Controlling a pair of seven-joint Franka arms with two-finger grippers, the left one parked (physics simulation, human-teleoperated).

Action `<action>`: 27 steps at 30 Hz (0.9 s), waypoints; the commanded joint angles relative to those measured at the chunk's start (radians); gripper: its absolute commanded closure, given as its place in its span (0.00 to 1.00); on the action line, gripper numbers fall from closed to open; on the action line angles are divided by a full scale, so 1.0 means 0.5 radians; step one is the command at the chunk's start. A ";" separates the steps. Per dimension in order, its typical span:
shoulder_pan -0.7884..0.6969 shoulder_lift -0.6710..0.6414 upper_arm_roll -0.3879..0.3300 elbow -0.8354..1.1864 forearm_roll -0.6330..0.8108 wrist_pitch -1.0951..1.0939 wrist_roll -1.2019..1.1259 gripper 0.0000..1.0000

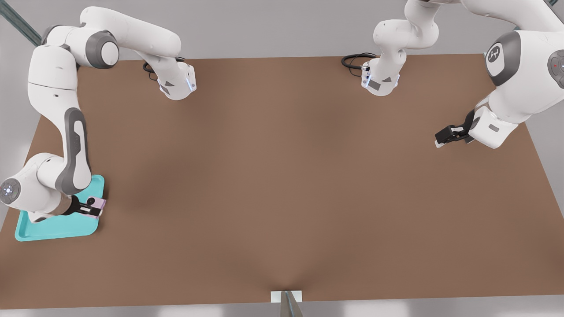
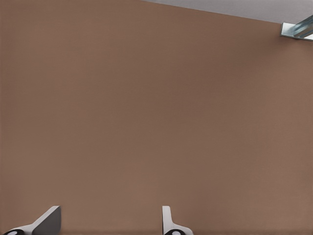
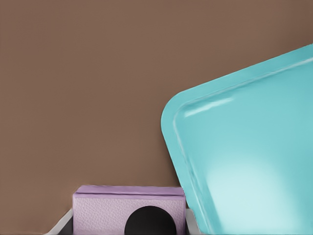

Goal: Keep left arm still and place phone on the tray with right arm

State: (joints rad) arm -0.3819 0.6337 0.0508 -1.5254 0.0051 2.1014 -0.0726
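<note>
Pink phone clamped in tool – over turquoise tray edge, front view's left.

Your right arm presents white jointed casings, grey side panels, a round grey end cap with white lit dots, and a black two-finger tool.

The tray looks like smooth turquoise plastic, glossy enough to carry pale highlights along its rim and floor. The phone has a matt, finely grained pink skin, like leather, with a flat black lens. The table is a matt brown, even and smooth. The gripper, closed on the phone at the tray's edge, is matt black; the right arm is smooth white plastic with grey panels.
</note>
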 commanded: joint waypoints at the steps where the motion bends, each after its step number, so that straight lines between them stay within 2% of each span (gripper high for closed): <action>1: -0.071 0.006 0.000 0.013 -0.013 -0.040 -0.938 0.27; 7: -0.282 0.162 -0.007 0.090 -0.013 -0.027 -1.168 0.27; 13: -0.289 0.279 -0.004 0.093 0.017 0.006 -1.174 0.26; 15: -0.286 0.276 -0.007 0.093 0.017 0.006 -1.174 0.01; 18: -0.276 0.227 0.006 0.096 0.017 -0.021 -1.159 0.00; 20: -0.246 -0.055 0.180 0.118 0.008 -0.119 -0.975 0.00; 21: -0.243 -0.205 0.324 0.148 -0.004 -0.254 -0.788 0.00; 24: -0.236 -0.540 0.963 0.148 -0.203 -0.626 -0.021 0.00; 26: -0.236 -0.641 1.132 0.145 -0.228 -0.659 0.025 0.00; 27: -0.044 -0.798 1.010 0.158 -0.225 -0.828 0.188 0.00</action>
State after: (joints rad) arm -0.3582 0.2632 0.4620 -1.4482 -0.0765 1.8698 -0.3449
